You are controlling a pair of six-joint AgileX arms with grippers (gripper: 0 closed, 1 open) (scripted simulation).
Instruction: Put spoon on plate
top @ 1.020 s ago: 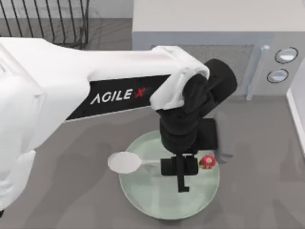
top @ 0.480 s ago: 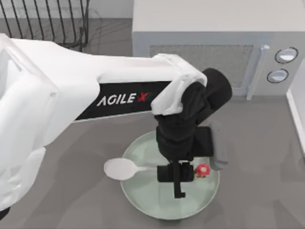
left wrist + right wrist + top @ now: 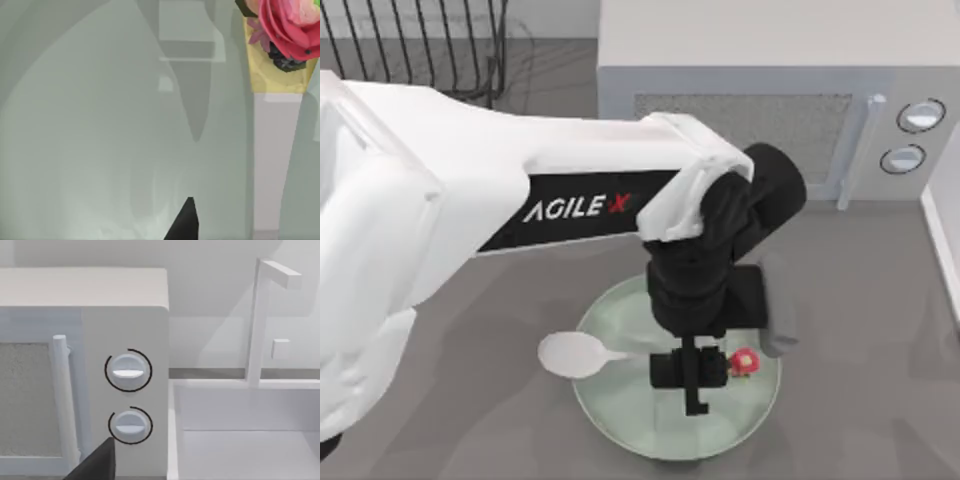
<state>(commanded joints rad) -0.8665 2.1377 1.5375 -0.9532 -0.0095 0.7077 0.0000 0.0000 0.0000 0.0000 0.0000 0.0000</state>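
Observation:
The pale green plate (image 3: 620,415) lies at the front centre of the table. Across it rests the white spoon (image 3: 572,354), its oval bowl reaching over the plate's left rim and its red knob (image 3: 745,362) toward the right rim. My left gripper (image 3: 692,385) hangs low over the middle of the handle, open, with a finger on either side. In the left wrist view the spoon handle (image 3: 275,160) lies against the plate (image 3: 90,150), beside one black fingertip (image 3: 186,222). My right gripper (image 3: 95,465) is parked off to the right, facing the microwave.
A white microwave (image 3: 750,110) stands behind the plate, its door handle and two dials (image 3: 127,371) toward the right. A black wire rack (image 3: 420,45) sits at the back left. A white sink is right of the microwave.
The left gripper came down toward the plate with the spoon and shifted slightly left. Over the last half second the arm has held still and the knob has settled a little lower.

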